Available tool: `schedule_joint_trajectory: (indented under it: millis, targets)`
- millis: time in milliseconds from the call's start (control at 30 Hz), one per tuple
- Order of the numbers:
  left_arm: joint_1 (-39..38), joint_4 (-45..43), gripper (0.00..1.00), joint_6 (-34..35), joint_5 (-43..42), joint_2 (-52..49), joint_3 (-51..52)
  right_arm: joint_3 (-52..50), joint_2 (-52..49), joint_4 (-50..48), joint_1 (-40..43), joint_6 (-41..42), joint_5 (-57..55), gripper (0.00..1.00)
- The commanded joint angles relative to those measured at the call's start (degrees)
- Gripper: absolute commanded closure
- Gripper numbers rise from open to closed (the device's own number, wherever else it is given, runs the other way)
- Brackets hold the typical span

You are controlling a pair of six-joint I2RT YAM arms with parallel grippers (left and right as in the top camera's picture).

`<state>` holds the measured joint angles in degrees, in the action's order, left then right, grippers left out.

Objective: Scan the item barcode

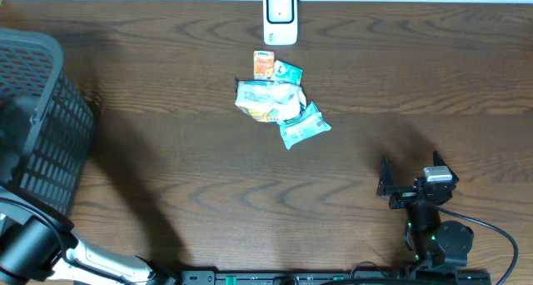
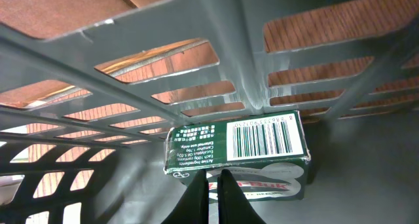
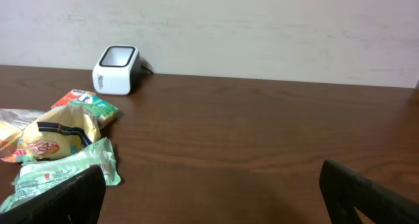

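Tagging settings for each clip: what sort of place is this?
Probably a mock shop checkout on a wooden table: a white barcode scanner, a dark plastic shopping basket and a small pile of packaged snacks.

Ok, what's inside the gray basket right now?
A green box lies inside the basket, barcode facing the wrist camera. The shut left fingers cover part of its white face; overhead, the basket's inside is too dark to read.

Left side: the black-and-white jointed left arm (image 1: pixel 33 247) comes in at the lower left corner.
Left grip: black left gripper (image 2: pixel 212 178), fingers (image 2: pixel 198 199) pressed together.
Right side: black right arm (image 1: pixel 435 235) sits low.
Right grip: black right gripper (image 1: pixel 410 170), its fingers spread wide apart.
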<state>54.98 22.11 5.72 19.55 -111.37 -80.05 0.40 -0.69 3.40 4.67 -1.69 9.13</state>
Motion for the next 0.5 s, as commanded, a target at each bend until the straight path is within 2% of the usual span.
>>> schedule_joint_trajectory:
  millis: [0, 267, 467]
  targets:
    - [0.57, 0.35, 0.93, -0.66, -1.6, -0.9, 0.33, -0.04, 0.37, 0.26, 0.28, 0.81, -0.2, 0.01]
    - [0.55, 2.58, 0.93, -0.76, -15.67, 5.95, 0.33, -0.04, 0.37, 0.26, 0.28, 0.81, -0.2, 0.01]
    - [0.57, 7.08, 0.93, -0.74, -17.64, 14.29, 0.33, -0.04, 0.37, 0.26, 0.28, 0.81, -0.2, 0.01]
